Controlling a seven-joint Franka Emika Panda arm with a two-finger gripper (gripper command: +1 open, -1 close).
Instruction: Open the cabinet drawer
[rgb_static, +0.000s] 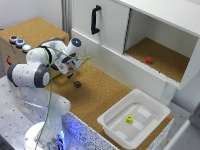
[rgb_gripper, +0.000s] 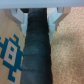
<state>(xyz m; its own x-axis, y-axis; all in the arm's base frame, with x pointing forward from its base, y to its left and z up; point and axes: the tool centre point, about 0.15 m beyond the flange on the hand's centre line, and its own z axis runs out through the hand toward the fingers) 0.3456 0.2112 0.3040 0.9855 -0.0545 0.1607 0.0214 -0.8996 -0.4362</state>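
Note:
The cabinet drawer (rgb_static: 112, 61) is the long, low white panel along the base of the white cabinet; it looks flush and no handle shows. My gripper (rgb_static: 70, 75) hangs over the cork table just in front of the drawer's end at the exterior view's left, not touching it. Its white fingers (rgb_gripper: 36, 55) are part open in the wrist view, with a dark column between them. The drawer does not show in the wrist view.
A cardboard box (rgb_static: 27, 31) with coloured buttons stands at the exterior view's left. A small dark block (rgb_static: 77, 84) lies on the cork near my gripper. A white tub (rgb_static: 116, 127) holds a yellow block (rgb_static: 129, 119). The cabinet's open compartment holds a red block (rgb_static: 148, 60); a door with a black handle (rgb_static: 94, 20) is beside it.

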